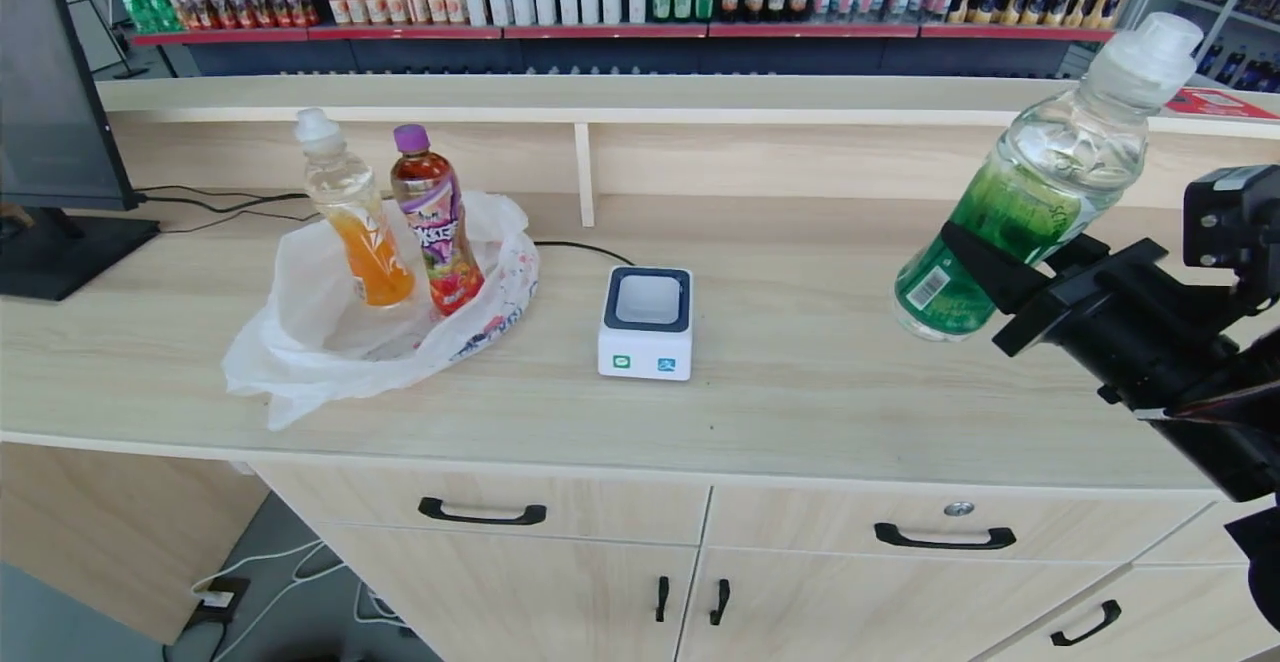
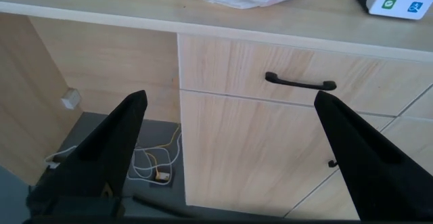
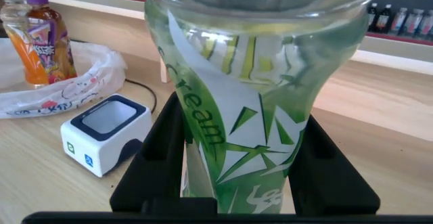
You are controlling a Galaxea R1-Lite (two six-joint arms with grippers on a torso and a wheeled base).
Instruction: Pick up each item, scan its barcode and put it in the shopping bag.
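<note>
**Green bottle in the air, scan comes next**

Head view: right gripper [image 1: 1000, 277] is clamped on the green bottle [image 1: 1035, 187], tilted over the counter's [image 1: 800, 412] right end. I'd say it needs its barcode turned to the scanner [image 1: 647, 322] mid-counter, then into the shopping bag [image 1: 300, 352] near the left end, which holds an orange drink [image 1: 355, 232] and a purple-capped one [image 1: 437, 232]. Left wrist view: left gripper [image 2: 230, 156] spread wide, empty, below the front edge. Right wrist view: bottle between the jaws, stocked shelves [image 3: 402, 22] behind.

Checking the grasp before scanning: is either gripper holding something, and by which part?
The right gripper holds the green-labelled bottle, tilted, around its labelled lower body. The left gripper is open and empty.
</note>
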